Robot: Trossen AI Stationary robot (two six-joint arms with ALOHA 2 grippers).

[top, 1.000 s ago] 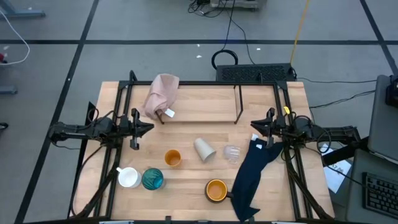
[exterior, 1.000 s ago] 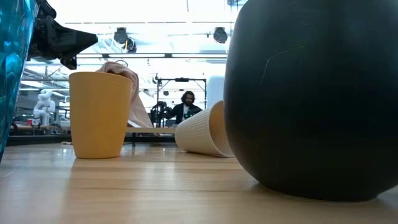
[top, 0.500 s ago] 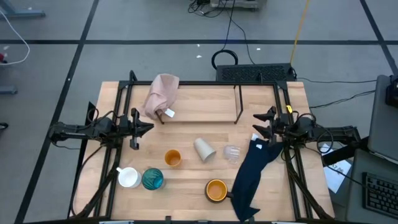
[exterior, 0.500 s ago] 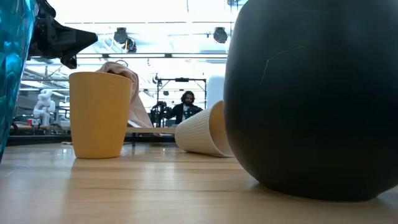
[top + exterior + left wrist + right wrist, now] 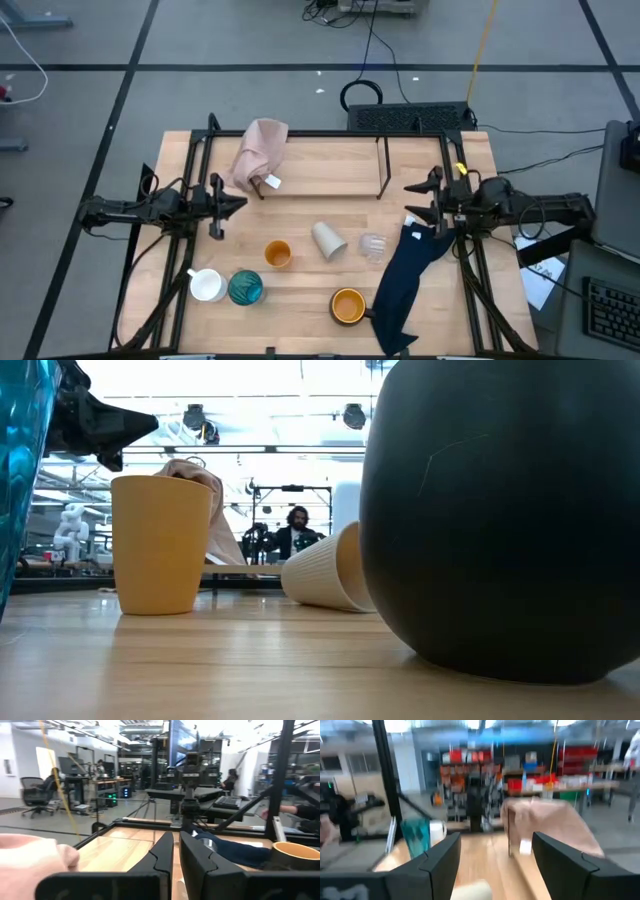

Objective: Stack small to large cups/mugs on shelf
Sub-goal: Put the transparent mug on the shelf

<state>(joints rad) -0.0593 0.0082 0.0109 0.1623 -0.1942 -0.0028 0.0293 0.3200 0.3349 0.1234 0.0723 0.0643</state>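
Grey floor (image 5: 200,40) with dark lines and trailing cables (image 5: 375,45) around the wooden table (image 5: 320,170); beyond it, bright ceiling lights (image 5: 300,375), a seated person (image 5: 297,532), office chair (image 5: 34,795), desks, red-stocked shelving (image 5: 520,775).

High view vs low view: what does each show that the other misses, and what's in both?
Only the high view: white mug, tiny clear cup, navy cloth, and the right tool, open at the table's right edge.

Only the low view: a person seated in the room beyond the table.

Both: the shelf, small orange cup upright, beige cup on its side, teal glass, pink cloth, and the shut left tool, holding nothing.
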